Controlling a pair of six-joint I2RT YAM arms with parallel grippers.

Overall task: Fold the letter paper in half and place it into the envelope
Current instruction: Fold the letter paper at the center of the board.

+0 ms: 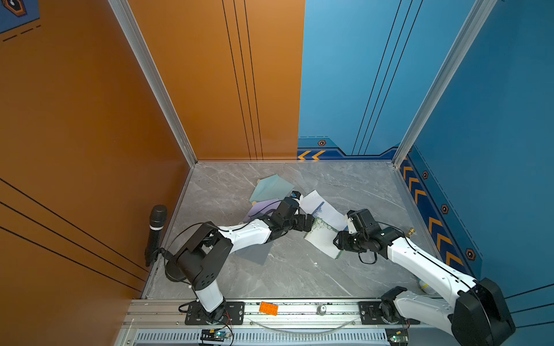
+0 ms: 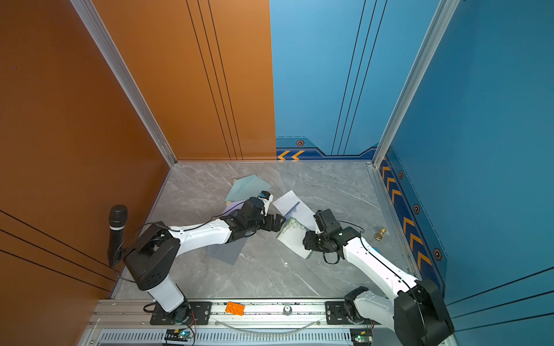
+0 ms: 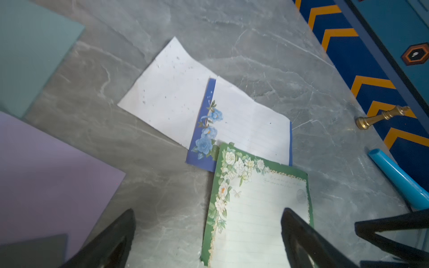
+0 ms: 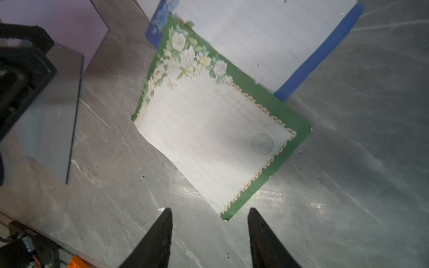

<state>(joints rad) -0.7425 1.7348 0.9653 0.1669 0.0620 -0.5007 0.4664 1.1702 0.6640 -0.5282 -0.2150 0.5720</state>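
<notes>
Right claw (image 4: 210, 208), parted and empty, brackets one corner of green letter paper (image 4: 209, 130).

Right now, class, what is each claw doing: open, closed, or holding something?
Left claw: open, holding nothing.
Right claw: open, empty, just short of a corner of the green letter paper.

left hand (image 3: 209, 210) wide open, right hand (image 4: 210, 208) parted

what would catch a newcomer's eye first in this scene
The green-bordered floral letter paper at mid-table, flanked by the left gripper and right gripper, both open. Pastel envelopes fan out under the left arm; a gold chess piece sits by the chevron wall.
</notes>
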